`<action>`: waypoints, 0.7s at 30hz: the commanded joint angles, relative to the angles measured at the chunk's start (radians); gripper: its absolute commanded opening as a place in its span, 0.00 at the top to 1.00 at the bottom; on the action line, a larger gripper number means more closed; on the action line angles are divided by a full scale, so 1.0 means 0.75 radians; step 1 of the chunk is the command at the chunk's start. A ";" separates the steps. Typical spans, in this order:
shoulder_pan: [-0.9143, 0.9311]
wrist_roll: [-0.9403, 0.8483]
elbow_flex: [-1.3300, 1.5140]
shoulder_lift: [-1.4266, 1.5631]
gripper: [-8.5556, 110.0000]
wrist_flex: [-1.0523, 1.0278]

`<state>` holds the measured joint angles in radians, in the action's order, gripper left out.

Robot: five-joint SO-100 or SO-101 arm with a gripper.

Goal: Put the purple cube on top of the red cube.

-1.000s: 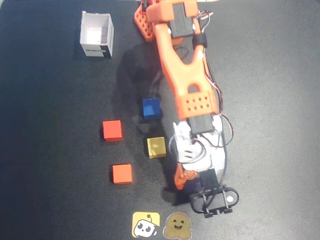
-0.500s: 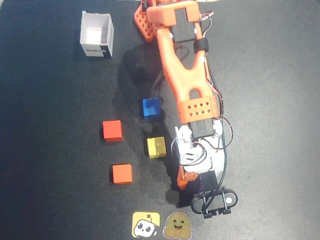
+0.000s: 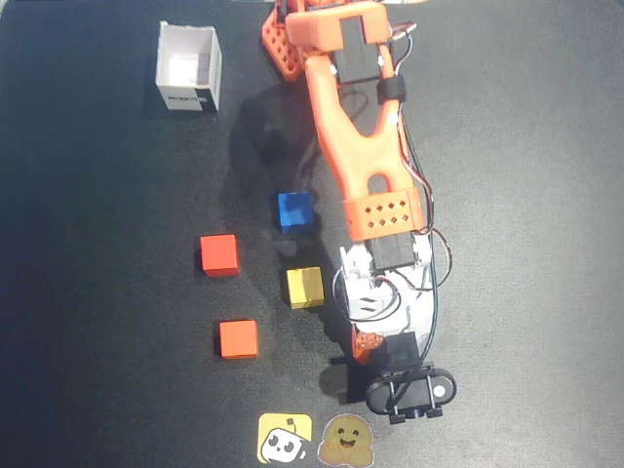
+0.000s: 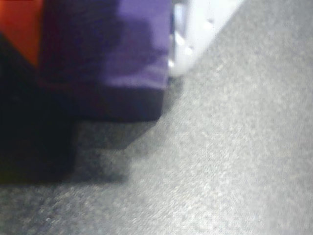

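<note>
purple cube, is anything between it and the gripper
No. The wrist view shows the purple cube right between an orange finger and a white finger, nothing intervening. The arm hides it overhead.

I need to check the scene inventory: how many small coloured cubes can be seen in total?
5. Overhead view: blue cube, red cube, yellow cube, orange-red cube. Wrist view: purple cube between the jaws, hidden under the arm from above.

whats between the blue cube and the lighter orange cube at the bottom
In the overhead view, the yellow cube sits roughly between the blue cube and the orange-red cube, slightly right of the line joining them. The rest is bare dark mat.
</note>
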<state>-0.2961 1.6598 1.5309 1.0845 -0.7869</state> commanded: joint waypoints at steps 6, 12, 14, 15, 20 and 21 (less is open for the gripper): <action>0.012 0.041 0.006 0.086 0.91 -0.014; 0.035 0.037 0.008 0.188 0.91 -0.078; 0.045 0.037 0.020 0.231 0.91 -0.092; 0.049 0.037 0.027 0.252 0.91 -0.106; 0.090 0.039 0.076 0.368 0.91 -0.168; 0.102 0.039 0.078 0.389 0.91 -0.188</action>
<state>-0.2408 1.6843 1.5953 1.2671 -0.9035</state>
